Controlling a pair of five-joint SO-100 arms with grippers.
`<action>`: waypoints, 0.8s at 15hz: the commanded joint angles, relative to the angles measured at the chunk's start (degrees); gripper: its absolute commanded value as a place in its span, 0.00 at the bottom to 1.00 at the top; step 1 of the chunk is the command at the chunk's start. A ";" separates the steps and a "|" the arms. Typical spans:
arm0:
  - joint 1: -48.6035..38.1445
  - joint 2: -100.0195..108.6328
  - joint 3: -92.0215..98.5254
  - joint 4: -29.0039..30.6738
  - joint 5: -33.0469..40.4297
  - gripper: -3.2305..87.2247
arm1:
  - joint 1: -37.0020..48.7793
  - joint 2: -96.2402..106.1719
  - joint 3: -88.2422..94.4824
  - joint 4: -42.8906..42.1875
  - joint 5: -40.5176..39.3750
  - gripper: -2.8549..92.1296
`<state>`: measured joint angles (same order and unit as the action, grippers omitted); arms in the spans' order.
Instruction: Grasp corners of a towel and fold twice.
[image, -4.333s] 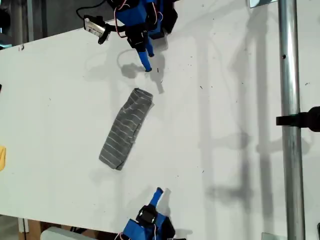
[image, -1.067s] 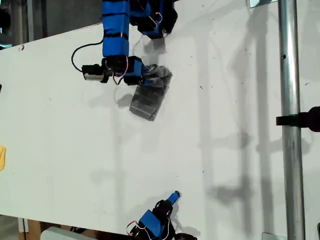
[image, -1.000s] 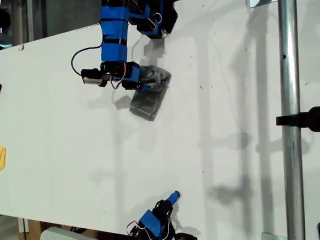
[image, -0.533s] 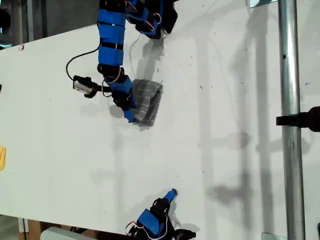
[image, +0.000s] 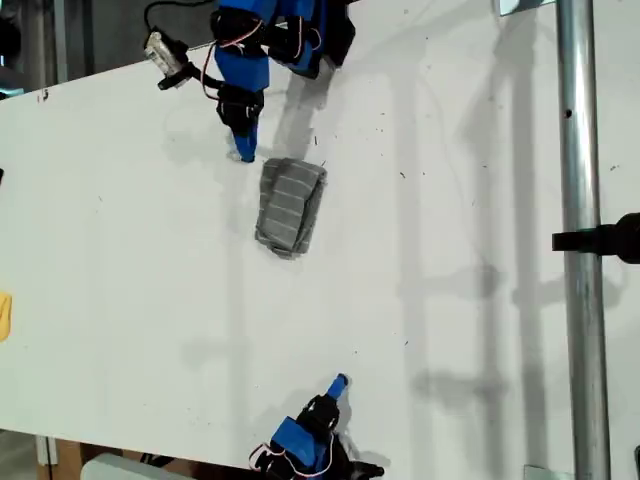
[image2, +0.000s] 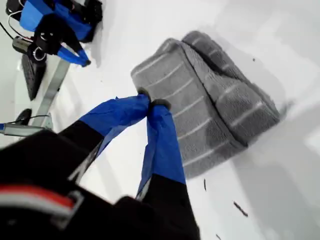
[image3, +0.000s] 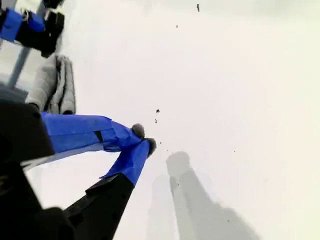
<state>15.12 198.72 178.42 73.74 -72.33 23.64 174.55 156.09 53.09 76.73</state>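
**Towel** (image: 290, 205): grey cloth with thin white stripes, folded into a compact oblong bundle of several layers. It lies flat on the worktop (image: 130, 260), in the upper middle of the exterior view and slightly tilted. In the first wrist view (image2: 210, 100) a thicker rolled fold runs along one side, and the flatter striped layer faces the camera. In the second wrist view (image3: 55, 85) it is a small bundle far off. No tool holds it.

**First tool** (image: 243, 152): blue, on the arm at the top of the exterior view, pointing down at the worktop. It sits just beside the towel's upper corner on the exterior view's left. Its tips are pressed together on nothing (image2: 151, 103).

**Second tool** (image: 339, 382): blue, on the arm at the bottom edge of the exterior view, well apart from the towel. Its tips are pressed together and empty, above bare worktop (image3: 144, 138).

**Metal pole** (image: 583, 240): upright, at the exterior view's right.

**Yellow object** (image: 4, 315): cut off at the exterior view's left edge.
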 joint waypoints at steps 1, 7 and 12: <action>-0.97 0.44 0.35 0.18 17.84 0.01 | -2.20 13.62 2.20 19.07 5.80 0.03; -0.97 0.44 0.35 0.35 16.79 0.01 | -12.30 14.15 9.32 27.95 7.73 0.08; -0.97 0.44 0.35 0.35 16.79 0.01 | -16.08 14.15 9.32 27.95 7.73 0.08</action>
<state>15.03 198.72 178.42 73.74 -55.81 8.53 188.70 166.20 80.86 85.25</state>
